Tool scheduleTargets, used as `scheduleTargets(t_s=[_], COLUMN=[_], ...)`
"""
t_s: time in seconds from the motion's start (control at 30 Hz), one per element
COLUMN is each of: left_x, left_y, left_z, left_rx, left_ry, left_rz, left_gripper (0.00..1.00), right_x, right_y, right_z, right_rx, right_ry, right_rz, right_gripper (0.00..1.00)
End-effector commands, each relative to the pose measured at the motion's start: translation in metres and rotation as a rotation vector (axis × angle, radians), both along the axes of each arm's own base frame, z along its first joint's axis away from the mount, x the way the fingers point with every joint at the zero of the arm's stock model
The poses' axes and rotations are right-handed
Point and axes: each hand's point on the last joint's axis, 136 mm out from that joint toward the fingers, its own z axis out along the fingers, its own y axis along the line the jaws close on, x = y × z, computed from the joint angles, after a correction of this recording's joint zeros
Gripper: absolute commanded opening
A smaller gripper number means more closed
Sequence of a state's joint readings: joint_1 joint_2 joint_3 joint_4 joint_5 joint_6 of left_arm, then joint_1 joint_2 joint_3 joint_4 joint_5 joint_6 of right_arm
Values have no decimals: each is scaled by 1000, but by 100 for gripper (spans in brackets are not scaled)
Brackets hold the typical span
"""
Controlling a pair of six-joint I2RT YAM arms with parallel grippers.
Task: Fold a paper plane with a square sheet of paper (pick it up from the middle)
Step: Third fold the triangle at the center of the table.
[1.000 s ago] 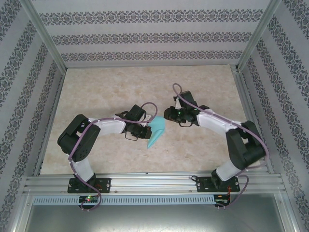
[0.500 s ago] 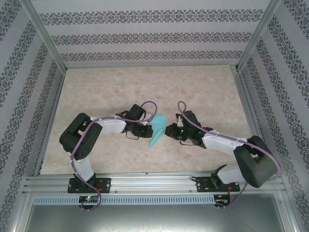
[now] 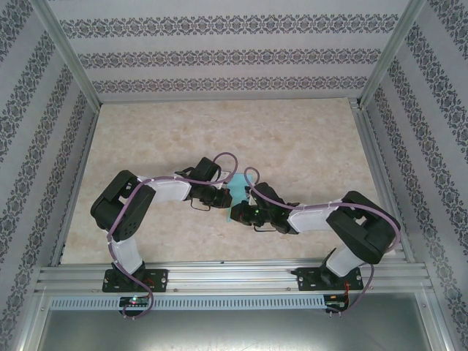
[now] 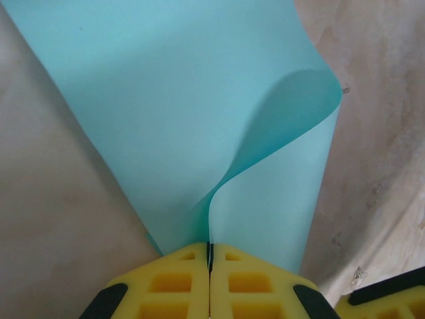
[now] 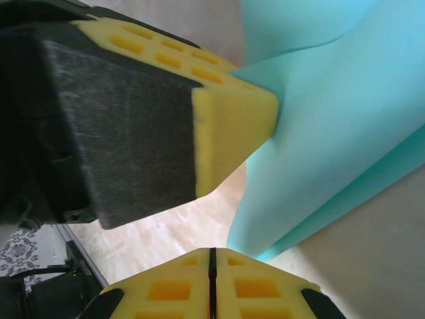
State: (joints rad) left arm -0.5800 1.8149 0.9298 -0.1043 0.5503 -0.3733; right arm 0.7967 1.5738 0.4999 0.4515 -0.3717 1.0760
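The square sheet of paper (image 3: 239, 180) is teal, folded over and lying low over the table. My left gripper (image 3: 221, 196) is shut on it. In the left wrist view the yellow pads (image 4: 179, 279) pinch the fold, and the paper (image 4: 172, 100) curls open beyond them. My right gripper (image 3: 240, 214) sits close beside the paper's lower end, facing the left gripper. In the right wrist view my right gripper (image 5: 212, 251) is shut with nothing between its pads. The paper's (image 5: 332, 133) lower edge touches the right pad's tip. The left gripper's fingers (image 5: 232, 113) hold the paper above.
The marble-patterned table (image 3: 292, 131) stretches behind and to both sides of the arms. An aluminium rail (image 3: 234, 276) runs along the near edge. Patterned walls with metal posts close in the left, right and back.
My right arm has swung left and nearer, bringing its gripper from the paper's far right side to its lower end, and the jaws have closed. The left gripper and paper have barely moved.
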Motion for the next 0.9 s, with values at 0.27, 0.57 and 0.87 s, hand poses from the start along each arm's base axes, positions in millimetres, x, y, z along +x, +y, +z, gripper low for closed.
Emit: scheduleTargets(t_s=[0.27,0.57,0.87], left_x=[-1,-2,-2], left_y=[15,15,15], left_z=[-25,-24,-23], left_rx=[74,71,69], left_ry=[47,51,51], left_rz=[27,25,23], left_gripper=[8,8,9], right_x=[3,1,0], right_y=[11,11,13], right_z=[-3,-9,-11], right_rx=[28,20,15], right_ry=[6,18,22], right_rz=[-6,-3,3], right_gripper=[10,10,10])
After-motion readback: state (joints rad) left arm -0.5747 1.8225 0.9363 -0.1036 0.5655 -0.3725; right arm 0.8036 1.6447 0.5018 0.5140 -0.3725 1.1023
